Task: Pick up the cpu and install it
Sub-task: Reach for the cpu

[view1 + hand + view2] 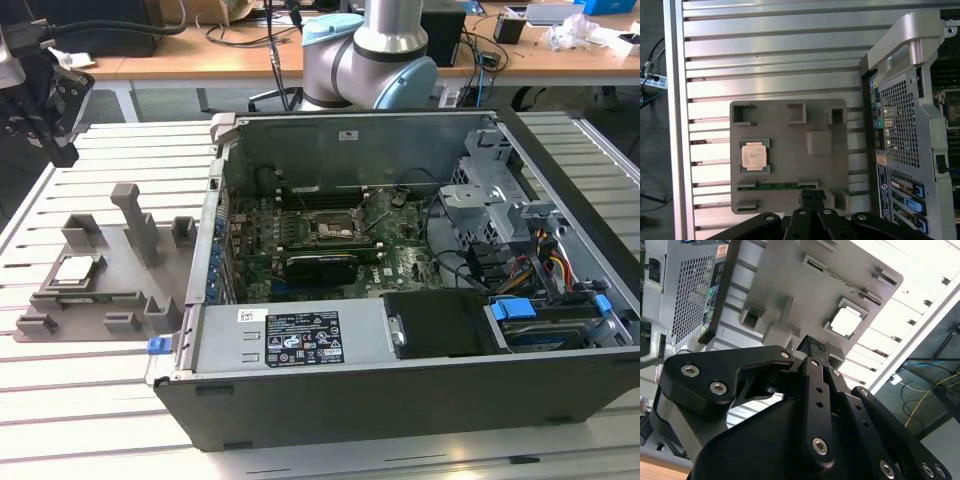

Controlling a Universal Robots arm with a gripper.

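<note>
The cpu (pixel 75 269), a small silvery square chip, lies flat in a pocket of the grey fixture tray (pixel 135 262) at the exterior view's left. Both wrist views look down on the cpu (pixel 754 155) (pixel 846 321) in its pocket in the tray (pixel 790 150). My black gripper (pixel 62 150) hangs high above the table beyond the tray, well clear of the chip. In the first wrist view the gripper (pixel 810 194) has its fingers together and holds nothing. The dark socket frame (pixel 330 228) sits on the motherboard inside the open case.
The open computer case (pixel 400 390) lies on its side on the slatted metal table (pixel 100 400), right beside the tray. Upright grey posts (pixel 135 215) stand on the tray. A green memory stick (pixel 777 185) lies in a tray slot. Cables hang off the table's edge (pixel 650 80).
</note>
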